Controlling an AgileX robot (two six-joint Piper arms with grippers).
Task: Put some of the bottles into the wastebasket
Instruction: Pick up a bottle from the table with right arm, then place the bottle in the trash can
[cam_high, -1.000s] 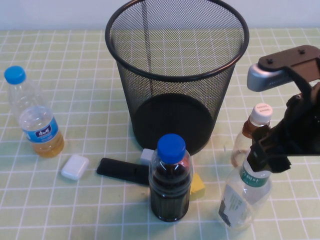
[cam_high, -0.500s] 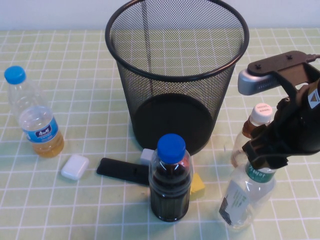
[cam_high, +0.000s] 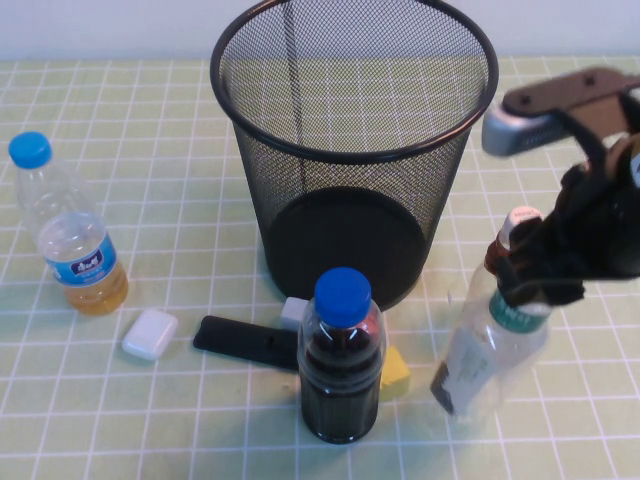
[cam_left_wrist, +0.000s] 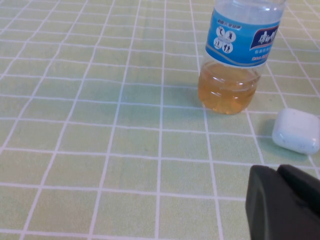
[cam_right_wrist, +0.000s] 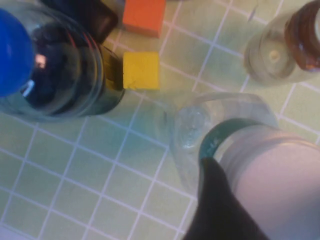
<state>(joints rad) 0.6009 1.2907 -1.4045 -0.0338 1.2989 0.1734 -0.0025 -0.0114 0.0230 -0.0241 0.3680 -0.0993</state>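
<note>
The right end effector grips the labelled bottle by its neck, tilted; next, carry it over the wastebasket. The left end effector, seemingly closed, rests far left.

Bright, even light, soft shadows; right gripper perhaps motion-blurred, close-up cap defocused.

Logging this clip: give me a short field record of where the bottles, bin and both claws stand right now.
bin: wastebasket upright at table centre, nothing seen inside
labelled bottle: green-labelled bottle tilted, gripped at the neck
right claw: right claw shut on that bottle, right of the bin
small bottle: brown-necked bottle just behind, on the table
left claw: left claw low over the table near the white case
</note>
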